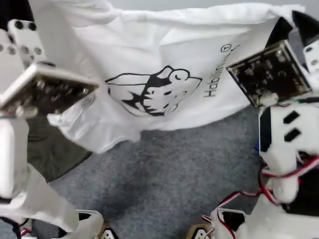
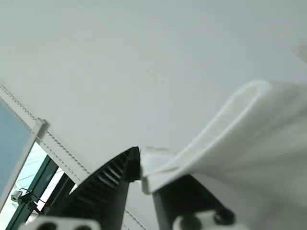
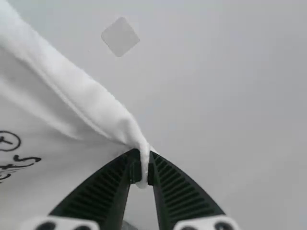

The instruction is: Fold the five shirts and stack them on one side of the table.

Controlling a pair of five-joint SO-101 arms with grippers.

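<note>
White shirt is hanging stretched above the grey table, with my left gripper and right gripper each pinched tight on its upper edge, so I reckon I'm at the spreading-out step and next it needs lowering flat for the first fold.

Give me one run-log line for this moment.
left gripper: shut on white shirt | right gripper: shut on white shirt | white shirt: spread between both, raised over grey table
</note>
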